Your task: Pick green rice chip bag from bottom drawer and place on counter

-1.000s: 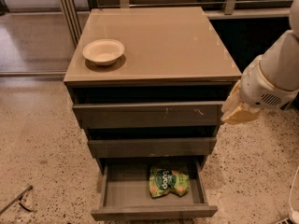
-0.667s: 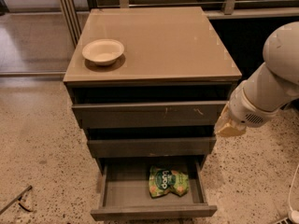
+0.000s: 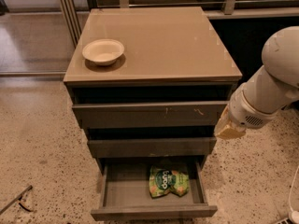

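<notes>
The chip bag is found flat in the open bottom drawer, right of middle. Likely light, soft, crinkly, so a crimped edge is best pinched. The claw is held beside the middle drawer; its state can't be told.

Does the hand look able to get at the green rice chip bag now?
Probably yes: the bottom drawer is pulled open, the green rice chip bag lies uncovered inside, and the hand hangs above and to its right, with nothing between them.
</notes>
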### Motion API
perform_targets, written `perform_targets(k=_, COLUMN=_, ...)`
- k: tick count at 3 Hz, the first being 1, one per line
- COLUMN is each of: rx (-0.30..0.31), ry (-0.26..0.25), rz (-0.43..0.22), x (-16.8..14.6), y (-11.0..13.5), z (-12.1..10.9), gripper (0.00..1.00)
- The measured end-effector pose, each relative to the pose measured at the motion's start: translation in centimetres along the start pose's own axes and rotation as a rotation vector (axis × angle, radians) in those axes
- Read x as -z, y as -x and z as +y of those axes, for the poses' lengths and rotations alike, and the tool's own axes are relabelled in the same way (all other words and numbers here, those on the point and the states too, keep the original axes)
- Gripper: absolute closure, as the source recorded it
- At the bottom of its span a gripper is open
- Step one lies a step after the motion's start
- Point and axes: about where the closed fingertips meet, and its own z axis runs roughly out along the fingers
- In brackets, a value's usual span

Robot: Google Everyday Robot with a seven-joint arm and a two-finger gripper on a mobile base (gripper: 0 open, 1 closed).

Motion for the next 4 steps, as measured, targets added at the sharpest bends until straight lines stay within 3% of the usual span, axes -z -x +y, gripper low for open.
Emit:
perform_targets(k=1, rx=-0.011, ry=0.01, rz=-0.008, x=-4.6, y=-1.8, z=0.1, gripper=1.0)
perform_targets(k=2, rx=-0.076, ry=0.094, rz=-0.025, x=-15.8, y=-6.1, z=1.9, gripper=1.0)
perform_targets(k=3, rx=-0.099, ry=0.112, rz=-0.115, x=-24.0, y=-7.4, z=0.6, gripper=1.0)
perform_targets(k=4, rx=-0.113, ry=0.18, rz=-0.127, x=-27.9, y=-8.1, z=2.3, gripper=1.0)
